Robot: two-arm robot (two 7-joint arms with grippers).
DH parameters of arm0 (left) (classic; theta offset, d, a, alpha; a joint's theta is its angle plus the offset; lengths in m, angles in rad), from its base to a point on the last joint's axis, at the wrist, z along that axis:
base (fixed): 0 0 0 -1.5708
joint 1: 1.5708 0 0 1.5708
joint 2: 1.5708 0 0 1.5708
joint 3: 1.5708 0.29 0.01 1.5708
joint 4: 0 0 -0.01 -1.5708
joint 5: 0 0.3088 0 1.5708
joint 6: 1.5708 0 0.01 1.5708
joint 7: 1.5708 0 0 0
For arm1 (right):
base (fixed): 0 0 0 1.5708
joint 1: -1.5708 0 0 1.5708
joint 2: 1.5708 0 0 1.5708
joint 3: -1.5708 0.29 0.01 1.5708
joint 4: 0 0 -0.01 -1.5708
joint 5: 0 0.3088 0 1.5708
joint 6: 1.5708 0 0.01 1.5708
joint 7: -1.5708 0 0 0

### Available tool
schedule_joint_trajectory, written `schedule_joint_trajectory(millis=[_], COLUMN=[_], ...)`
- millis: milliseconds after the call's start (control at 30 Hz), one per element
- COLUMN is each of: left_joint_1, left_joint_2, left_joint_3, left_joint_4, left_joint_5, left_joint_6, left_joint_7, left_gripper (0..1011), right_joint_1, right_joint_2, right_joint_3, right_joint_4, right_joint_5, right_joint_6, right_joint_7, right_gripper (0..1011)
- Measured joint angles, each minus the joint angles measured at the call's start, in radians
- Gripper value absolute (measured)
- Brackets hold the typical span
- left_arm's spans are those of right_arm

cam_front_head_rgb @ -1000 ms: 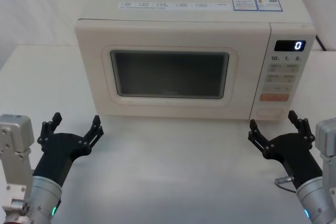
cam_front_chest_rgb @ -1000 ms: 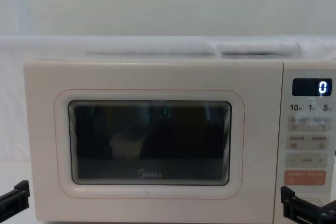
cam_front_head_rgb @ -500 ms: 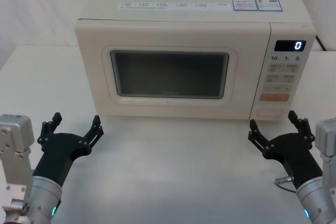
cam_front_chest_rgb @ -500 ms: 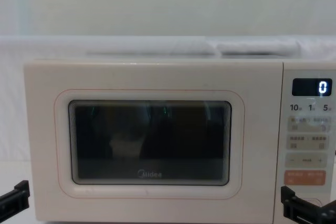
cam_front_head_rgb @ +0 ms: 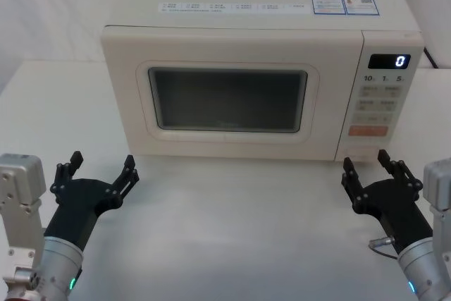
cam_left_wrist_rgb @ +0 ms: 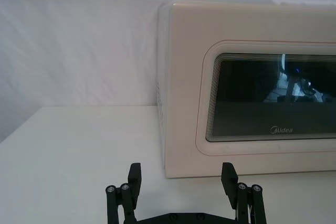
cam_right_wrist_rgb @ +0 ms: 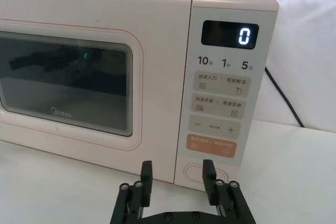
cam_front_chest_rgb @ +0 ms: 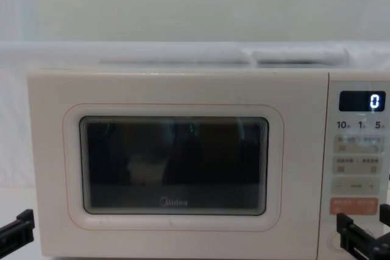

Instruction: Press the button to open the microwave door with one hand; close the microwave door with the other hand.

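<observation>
Two grippers sit low on my white bench [cam_front_head_rgb: 232, 230], both in front of the microwave. My right gripper [cam_front_head_rgb: 371, 169] has its fingers spread to a moderate gap and hangs just short of the keypad panel [cam_right_wrist_rgb: 223, 103], lined up with the button [cam_right_wrist_rgb: 202, 172] at the panel's bottom edge; in the right wrist view the button shows between the two fingers, not yet touched. My left gripper [cam_front_head_rgb: 99, 170] rests well apart from the appliance, fingers spread wide, facing the lower left corner of the microwave door [cam_front_head_rgb: 229, 100]. That door is flush with the casing, fully closed. The display [cam_right_wrist_rgb: 230, 35] reads 0.
</observation>
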Motion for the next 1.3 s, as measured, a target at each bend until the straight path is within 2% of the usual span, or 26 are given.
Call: schedule_joint_trajectory(millis=[67,200,233,467,500,667,733,1300], left_joint_1=[0.000,0.000,0.000,0.000,0.000,0.000,0.000,0.000], left_joint_2=[0.000,0.000,0.000,0.000,0.000,0.000,0.000,0.000], left_joint_3=[0.000,0.000,0.000,0.000,0.000,0.000,0.000,0.000], left_joint_4=[0.000,0.000,0.000,0.000,0.000,0.000,0.000,0.000], left_joint_5=[0.000,0.000,0.000,0.000,0.000,0.000,0.000,0.000], left_joint_6=[0.000,0.000,0.000,0.000,0.000,0.000,0.000,0.000], left_joint_7=[0.000,0.000,0.000,0.000,0.000,0.000,0.000,0.000], left_gripper=[1001,1001,1001,1001,1001,1001,1001,1001], right_joint_1=[0.000,0.000,0.000,0.000,0.000,0.000,0.000,0.000], right_joint_2=[0.000,0.000,0.000,0.000,0.000,0.000,0.000,0.000], right_joint_3=[0.000,0.000,0.000,0.000,0.000,0.000,0.000,0.000], right_joint_4=[0.000,0.000,0.000,0.000,0.000,0.000,0.000,0.000], right_joint_5=[0.000,0.000,0.000,0.000,0.000,0.000,0.000,0.000], right_joint_6=[0.000,0.000,0.000,0.000,0.000,0.000,0.000,0.000], right_joint_7=[0.000,0.000,0.000,0.000,0.000,0.000,0.000,0.000], right_gripper=[572,468,408,233,175,29,0,0])
